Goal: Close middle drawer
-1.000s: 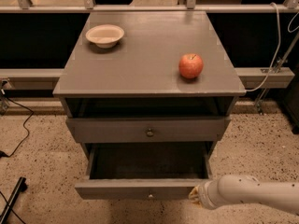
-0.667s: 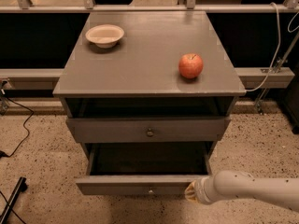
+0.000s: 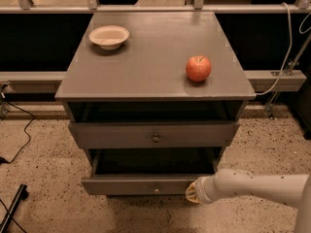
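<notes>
Middle drawer (image 3: 136,184) stands pulled out at the 6 o'clock side of the grey cabinet (image 3: 146,76), long axis running 9 to 3 o'clock, flat front facing 6 o'clock, dark interior exposed. The upper drawer (image 3: 121,135) above juts out less; on the cabinet top a bowl (image 3: 109,36) sits toward 11 o'clock and an apple (image 3: 198,68) toward 3 o'clock. The gripper (image 3: 192,193) rests at the drawer front's 3 o'clock end; it is pressed together.
</notes>
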Robot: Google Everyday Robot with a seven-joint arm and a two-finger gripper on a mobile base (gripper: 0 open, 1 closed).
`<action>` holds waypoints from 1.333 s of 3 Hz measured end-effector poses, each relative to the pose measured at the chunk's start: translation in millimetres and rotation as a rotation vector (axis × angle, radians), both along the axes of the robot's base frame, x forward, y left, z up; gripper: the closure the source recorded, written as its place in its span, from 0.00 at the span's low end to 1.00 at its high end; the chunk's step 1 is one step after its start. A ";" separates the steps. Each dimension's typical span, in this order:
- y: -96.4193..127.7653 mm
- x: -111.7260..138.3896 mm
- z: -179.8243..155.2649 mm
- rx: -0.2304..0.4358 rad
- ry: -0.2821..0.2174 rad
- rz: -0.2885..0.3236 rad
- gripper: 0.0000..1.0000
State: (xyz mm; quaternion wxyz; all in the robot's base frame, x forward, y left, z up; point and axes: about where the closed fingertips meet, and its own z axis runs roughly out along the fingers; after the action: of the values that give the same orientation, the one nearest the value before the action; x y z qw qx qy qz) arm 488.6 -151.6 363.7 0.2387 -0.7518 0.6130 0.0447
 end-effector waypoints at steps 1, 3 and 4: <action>8.1 14.2 -8.2 0.018 0.010 0.001 1.00; 26.7 38.9 -18.2 0.025 0.011 0.026 1.00; 25.9 40.3 -18.3 0.027 0.007 0.019 1.00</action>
State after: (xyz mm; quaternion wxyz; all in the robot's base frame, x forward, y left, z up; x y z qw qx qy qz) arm 528.9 -125.7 345.4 0.2463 -0.7543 0.6058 0.0579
